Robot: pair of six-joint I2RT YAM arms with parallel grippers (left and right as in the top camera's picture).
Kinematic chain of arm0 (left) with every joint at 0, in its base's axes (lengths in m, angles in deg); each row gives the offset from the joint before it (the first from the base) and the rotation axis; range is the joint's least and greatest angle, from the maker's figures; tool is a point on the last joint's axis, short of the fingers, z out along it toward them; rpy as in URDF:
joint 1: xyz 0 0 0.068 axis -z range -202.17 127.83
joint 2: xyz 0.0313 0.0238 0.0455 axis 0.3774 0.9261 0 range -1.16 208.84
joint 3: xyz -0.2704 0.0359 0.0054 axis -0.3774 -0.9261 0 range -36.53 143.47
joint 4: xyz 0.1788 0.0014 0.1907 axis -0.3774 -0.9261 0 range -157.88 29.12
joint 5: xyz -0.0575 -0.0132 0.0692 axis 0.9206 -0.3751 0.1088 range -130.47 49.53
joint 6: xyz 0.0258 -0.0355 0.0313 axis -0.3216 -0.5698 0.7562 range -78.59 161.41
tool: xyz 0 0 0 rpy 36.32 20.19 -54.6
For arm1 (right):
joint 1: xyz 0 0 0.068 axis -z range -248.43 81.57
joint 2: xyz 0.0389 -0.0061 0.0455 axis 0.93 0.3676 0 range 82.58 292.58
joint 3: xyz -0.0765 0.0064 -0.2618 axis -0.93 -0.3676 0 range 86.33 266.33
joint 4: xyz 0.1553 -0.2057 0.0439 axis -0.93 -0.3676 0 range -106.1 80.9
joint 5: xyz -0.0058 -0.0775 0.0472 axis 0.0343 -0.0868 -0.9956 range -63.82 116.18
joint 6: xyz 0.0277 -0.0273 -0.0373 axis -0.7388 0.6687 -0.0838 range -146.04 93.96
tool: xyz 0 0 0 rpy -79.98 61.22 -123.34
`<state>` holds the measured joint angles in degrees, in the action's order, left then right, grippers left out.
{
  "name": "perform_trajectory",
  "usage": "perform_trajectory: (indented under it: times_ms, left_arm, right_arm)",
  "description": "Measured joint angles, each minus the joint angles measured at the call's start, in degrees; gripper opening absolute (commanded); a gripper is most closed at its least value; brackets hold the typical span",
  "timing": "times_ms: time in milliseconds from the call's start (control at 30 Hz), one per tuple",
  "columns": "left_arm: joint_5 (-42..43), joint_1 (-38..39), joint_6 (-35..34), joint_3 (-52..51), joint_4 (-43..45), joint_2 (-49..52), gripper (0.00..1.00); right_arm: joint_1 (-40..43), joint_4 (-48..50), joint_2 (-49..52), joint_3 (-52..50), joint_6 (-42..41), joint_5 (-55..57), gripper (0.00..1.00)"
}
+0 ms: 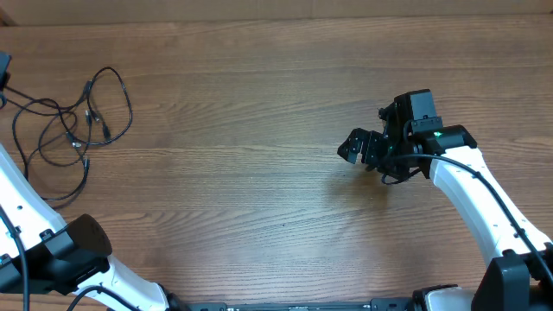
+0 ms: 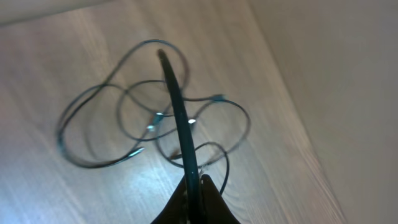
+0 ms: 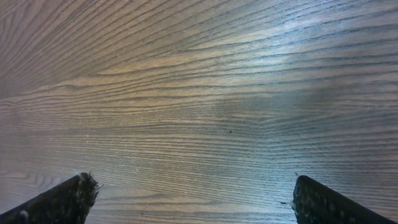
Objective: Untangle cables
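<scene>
Cables (image 1: 78,121) | left end effector (image 2: 194,184) pinching one strand | right end effector (image 3: 193,182) spread, holding nothing

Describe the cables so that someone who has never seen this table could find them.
Start at the wooden table and look to its upper left in the overhead view. There lie the cables, thin black cords in loose overlapping loops with small plugs. Unlike the bulky white left arm beside them, they are thread-thin and tangled.
</scene>
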<state>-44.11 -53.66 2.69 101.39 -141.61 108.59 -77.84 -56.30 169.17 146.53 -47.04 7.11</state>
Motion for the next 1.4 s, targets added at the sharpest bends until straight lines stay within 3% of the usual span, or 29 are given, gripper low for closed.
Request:
perform_trajectory:
  times_ms: [300,333,400,433,800,1100,1233,1400]
  left_arm:
    - [-11.82,0.0,-6.21,0.0,-2.01,0.0,0.04]
    - [-12.87,0.0,-6.36,0.0,-2.01,0.0,0.2]
    - [-14.95,0.0,-6.67,0.0,-2.01,0.0,0.96]
    - [-15.69,0.0,-6.71,0.0,-2.01,0.0,1.0]
    - [-17.42,0.0,-7.45,0.0,-2.93,0.0,1.0]
    - [-9.31,0.26,-5.49,0.0,-3.98,0.02,1.0]
    - [0.48,2.14,1.75,0.0,-2.32,0.07,1.0]
    - [18.43,9.64,21.03,0.0,-2.03,1.77,1.0]
  right_arm:
    - [0.0,0.0,0.0,0.0,-0.02,0.02,1.0]
    - [0.0,0.02,0.0,0.0,0.02,0.0,1.0]
    - [0.0,0.0,0.0,0.0,0.0,0.0,1.0]
    - [0.0,0.0,0.0,0.0,0.02,0.0,1.0]
    - [0.0,0.0,0.0,0.0,-0.02,0.02,1.0]
    - [0.0,0.17,0.0,0.0,0.02,0.02,1.0]
    - [-0.02,2.23,0.0,0.0,-0.02,-0.09,1.0]
    - [-0.24,8.81,0.0,0.0,2.95,0.0,1.0]
